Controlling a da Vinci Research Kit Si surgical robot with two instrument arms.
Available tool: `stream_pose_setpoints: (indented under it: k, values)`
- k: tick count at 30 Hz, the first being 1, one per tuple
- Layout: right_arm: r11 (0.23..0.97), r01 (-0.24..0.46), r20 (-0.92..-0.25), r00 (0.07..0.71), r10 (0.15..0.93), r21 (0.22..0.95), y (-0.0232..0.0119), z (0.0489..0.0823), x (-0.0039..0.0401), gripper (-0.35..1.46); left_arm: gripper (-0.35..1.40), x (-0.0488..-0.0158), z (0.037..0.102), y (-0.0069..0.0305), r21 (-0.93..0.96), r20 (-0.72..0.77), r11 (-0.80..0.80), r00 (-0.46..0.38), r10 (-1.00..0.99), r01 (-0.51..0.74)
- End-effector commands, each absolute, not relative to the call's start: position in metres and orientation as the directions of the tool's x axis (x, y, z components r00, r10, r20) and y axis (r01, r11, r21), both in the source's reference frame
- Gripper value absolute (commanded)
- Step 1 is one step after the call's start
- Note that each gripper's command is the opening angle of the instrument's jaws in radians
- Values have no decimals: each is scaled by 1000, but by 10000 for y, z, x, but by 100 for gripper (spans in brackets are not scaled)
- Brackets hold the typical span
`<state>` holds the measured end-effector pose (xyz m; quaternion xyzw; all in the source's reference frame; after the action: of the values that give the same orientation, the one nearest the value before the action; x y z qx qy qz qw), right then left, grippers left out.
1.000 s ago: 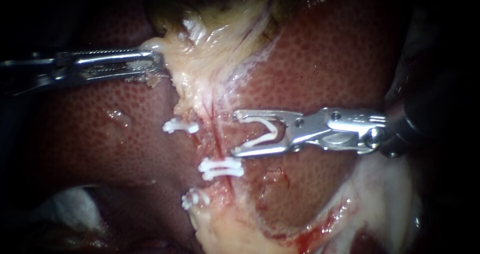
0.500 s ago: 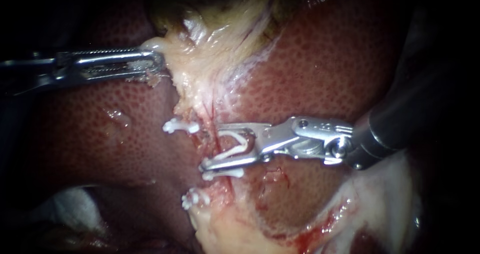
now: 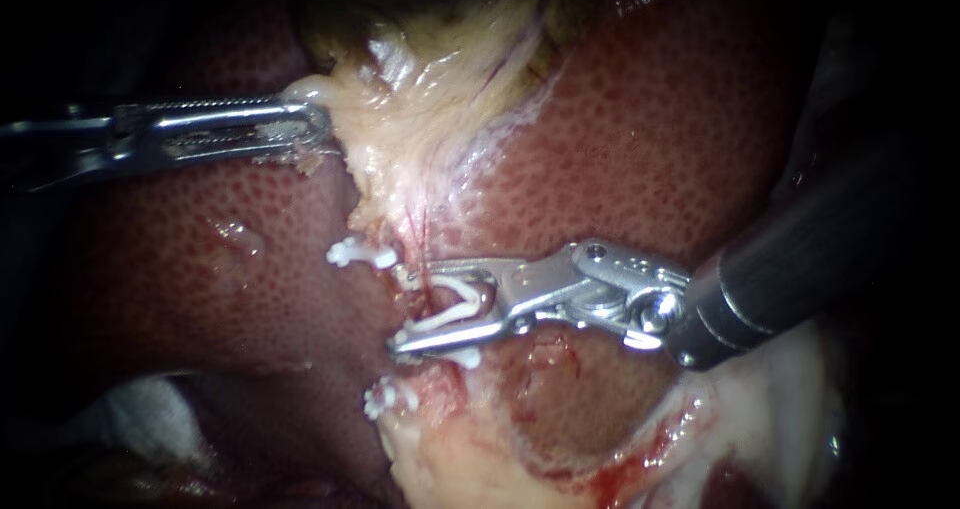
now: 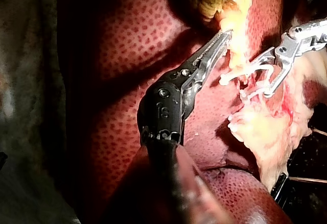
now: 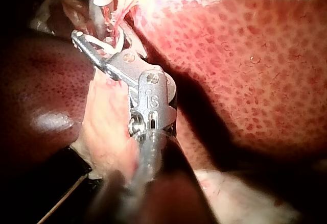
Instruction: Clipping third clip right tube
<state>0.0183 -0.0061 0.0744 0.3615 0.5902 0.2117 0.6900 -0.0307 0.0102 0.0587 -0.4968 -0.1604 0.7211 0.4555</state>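
My left instrument point(image 3: 312, 129) is shut on the pale fatty tissue point(image 3: 400, 119) below the gallbladder point(image 3: 400, 9) and holds it taut; the left wrist view shows its jaws point(image 4: 223, 36) biting that tissue. My right instrument point(image 3: 402, 307) carries a white open clip point(image 3: 455, 304) between its jaws, which stand apart. They straddle the thin reddish tube point(image 3: 432, 231). One set clip point(image 3: 360, 256) lies just above the jaws, a second point(image 3: 468, 355) partly under the lower jaw, a third point(image 3: 390, 399) lower down. In the right wrist view the loaded clip point(image 5: 110, 43) sits at the tissue.
Mottled red liver point(image 3: 650, 119) surrounds the site on both sides. Pale bloody tissue point(image 3: 480, 459) lies below the clips, and white gauze point(image 3: 140, 409) shows in the dark lower left. The right shaft point(image 3: 790, 259) crosses the liver.
My right instrument has moved left and slightly down, bringing the loaded clip from beside the tube to astride it, just above the middle set clip. Its jaws have narrowed a little. The left instrument stays put.
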Motion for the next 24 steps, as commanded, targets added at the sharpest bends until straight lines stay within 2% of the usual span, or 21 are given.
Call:
stream_pose_setpoints:
  k: [1,15,24]
  values:
    - [648,136,-661,210,720,749,-59,743,183,48,-35,-307,587,102,-684,-570,-534,-92,816,-497]
    - [639,139,-653,197,731,757,-44,731,181,45,-35,-307,587,102,-684,-570,-534,-91,816,-497]
    - [641,122,-652,192,733,757,-39,732,177,35,-35,-307,587,102,-684,-570,-534,-92,816,-497]
